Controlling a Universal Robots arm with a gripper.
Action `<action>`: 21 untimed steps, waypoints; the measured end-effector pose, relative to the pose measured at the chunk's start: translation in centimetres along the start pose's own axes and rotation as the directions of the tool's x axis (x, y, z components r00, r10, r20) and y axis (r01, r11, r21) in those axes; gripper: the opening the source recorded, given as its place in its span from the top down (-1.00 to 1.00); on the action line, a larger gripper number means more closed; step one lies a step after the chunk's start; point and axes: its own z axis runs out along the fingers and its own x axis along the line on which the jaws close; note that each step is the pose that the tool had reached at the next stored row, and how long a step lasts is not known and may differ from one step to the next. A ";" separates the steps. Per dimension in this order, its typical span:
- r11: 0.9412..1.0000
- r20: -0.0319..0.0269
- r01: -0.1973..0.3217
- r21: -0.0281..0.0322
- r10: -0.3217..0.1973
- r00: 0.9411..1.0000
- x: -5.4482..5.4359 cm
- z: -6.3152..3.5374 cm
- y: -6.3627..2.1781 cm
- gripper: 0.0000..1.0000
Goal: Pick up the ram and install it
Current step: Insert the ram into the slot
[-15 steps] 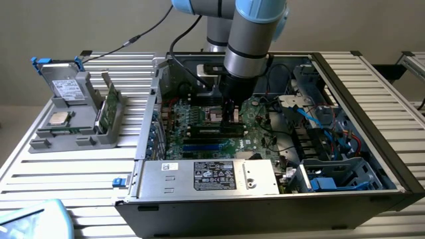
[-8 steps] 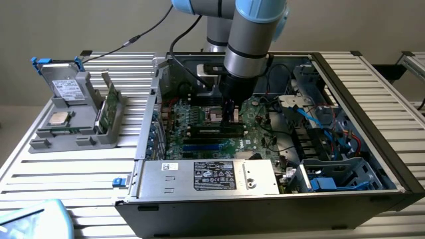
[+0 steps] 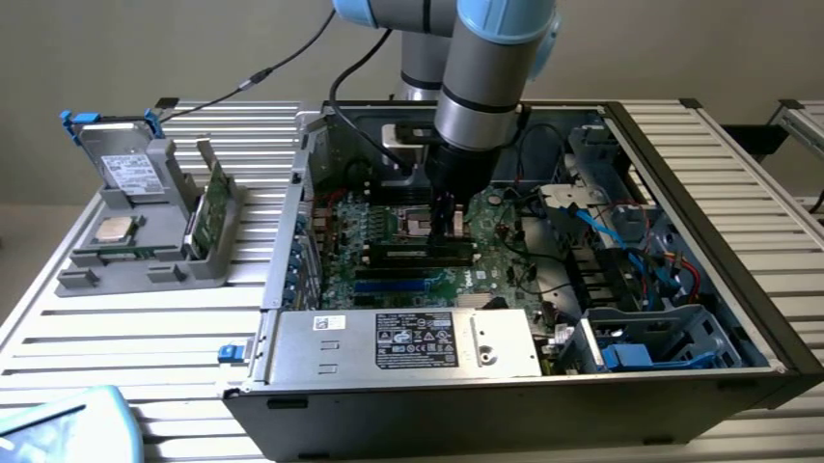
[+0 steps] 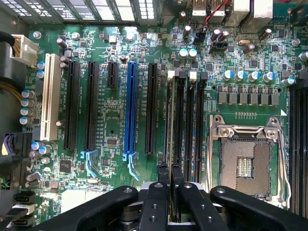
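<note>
Gripper [image 3: 449,230], fingers narrow, is pinching the ram [image 4: 170,126] edge-on – hovering over mobo [image 4: 111,122] slots [image 4: 186,120] inside PC case [image 3: 515,415].

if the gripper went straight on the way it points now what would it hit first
Most likely the black memory slots on the motherboard, which lie right ahead of the gripper. How much gap remains is unclear.

Thin dark ram [image 4: 170,125], edge-on between the fingers [image 4: 162,179], above black memory slots [image 4: 188,126]
</note>
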 end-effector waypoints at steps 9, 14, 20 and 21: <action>1.000 0.000 0.000 0.000 0.000 1.000 0.0 0.02 -0.09 0.73; 1.000 0.000 0.000 0.000 0.000 1.000 0.0 0.09 -0.09 0.73; 1.000 0.000 0.000 0.000 0.000 1.000 0.0 0.17 -0.11 0.73; 1.000 0.000 0.000 0.000 0.000 1.000 0.0 0.17 -0.10 0.73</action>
